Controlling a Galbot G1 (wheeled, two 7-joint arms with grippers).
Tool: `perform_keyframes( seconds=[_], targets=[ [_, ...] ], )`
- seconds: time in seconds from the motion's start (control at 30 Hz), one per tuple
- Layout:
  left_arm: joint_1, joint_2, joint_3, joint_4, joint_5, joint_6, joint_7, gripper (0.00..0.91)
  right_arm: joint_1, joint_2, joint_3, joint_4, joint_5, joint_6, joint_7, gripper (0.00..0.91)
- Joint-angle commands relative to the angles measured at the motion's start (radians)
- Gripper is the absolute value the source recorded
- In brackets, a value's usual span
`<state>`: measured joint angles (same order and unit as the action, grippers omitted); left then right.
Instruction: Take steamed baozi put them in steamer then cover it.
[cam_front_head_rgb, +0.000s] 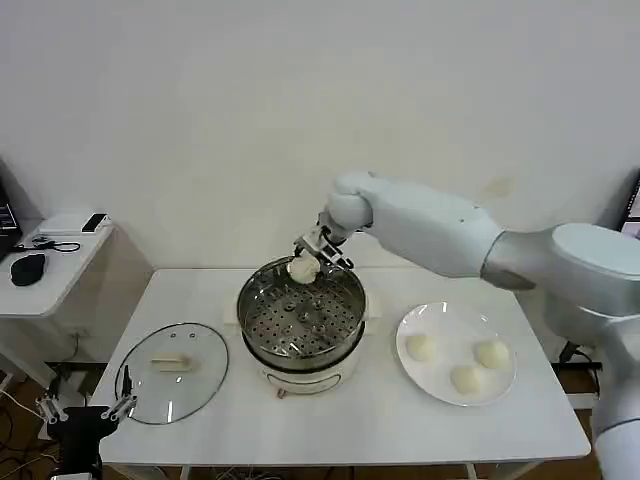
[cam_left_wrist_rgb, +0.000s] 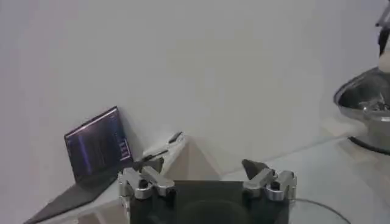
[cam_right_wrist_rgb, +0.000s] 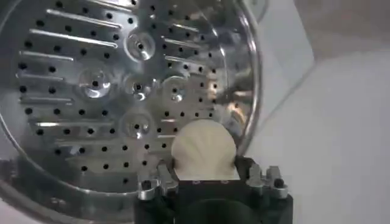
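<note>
My right gripper is shut on one cream-white baozi, holding it over the far rim of the steel steamer. In the right wrist view the held baozi sits between the jaws above the perforated tray. Three more baozi lie on a white plate to the steamer's right. The glass cover with its cream handle lies flat on the table to the steamer's left. My left gripper is parked raised, off the table's front left corner, open and empty.
The white table holds the steamer at centre, cover left, plate right. A side desk at the far left carries a mouse, cables and a laptop. A white wall stands behind.
</note>
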<state>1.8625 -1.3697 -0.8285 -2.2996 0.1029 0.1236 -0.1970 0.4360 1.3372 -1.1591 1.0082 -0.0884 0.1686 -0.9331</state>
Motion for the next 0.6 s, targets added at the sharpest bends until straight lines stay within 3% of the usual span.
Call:
perform_keyframes(
  seconds=[0.03, 0.57, 0.6],
  targets=[
    [0.000, 0.000, -0.005, 0.001, 0.000, 0.000, 0.000, 0.907, -0.039, 0.064, -0.024, -0.092, -0.092, 0.165, 0.027, 0.675],
    [-0.005, -0.003, -0.005, 0.010, -0.003, -0.001, -0.001, 0.907, -0.068, 0.093, -0.006, -0.157, -0.160, 0.226, 0.032, 0.695],
    [-0.004, -0.003, -0.005, 0.008, -0.003, -0.001, -0.001, 0.907, -0.067, 0.093, -0.006, -0.158, -0.159, 0.226, 0.032, 0.907]
  ],
)
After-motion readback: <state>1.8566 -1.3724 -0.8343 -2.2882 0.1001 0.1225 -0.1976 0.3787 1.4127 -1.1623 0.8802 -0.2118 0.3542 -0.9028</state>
